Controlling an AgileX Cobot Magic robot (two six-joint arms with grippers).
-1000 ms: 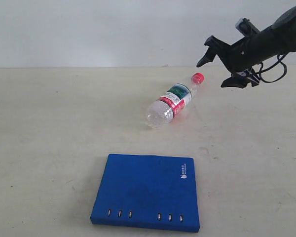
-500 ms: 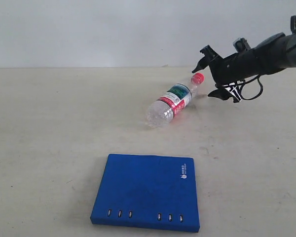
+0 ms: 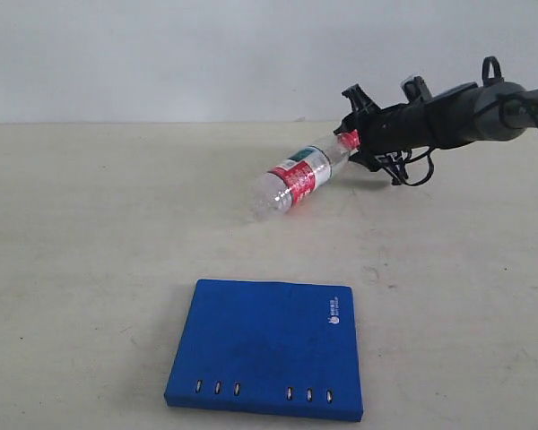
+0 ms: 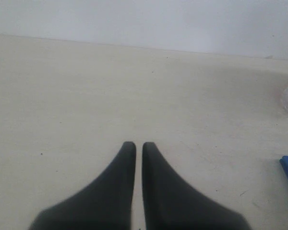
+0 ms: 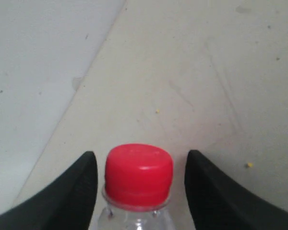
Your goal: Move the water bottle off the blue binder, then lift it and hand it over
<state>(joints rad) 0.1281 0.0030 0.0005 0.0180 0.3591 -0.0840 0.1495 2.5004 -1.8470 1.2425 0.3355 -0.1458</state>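
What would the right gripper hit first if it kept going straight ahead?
The bottle. Its red cap sits between the jaws of the open right gripper, so going on it would likely meet the cap or shoulder first.

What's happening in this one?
The right gripper is at the red cap of the small clear plastic water bottle, which lies on its side on the beige table, apart from the flat deep-blue binder. Its jaws stand open on either side of the cap, with gaps showing, so nothing is gripped yet. The left gripper is shut and holds nothing, well above the table.
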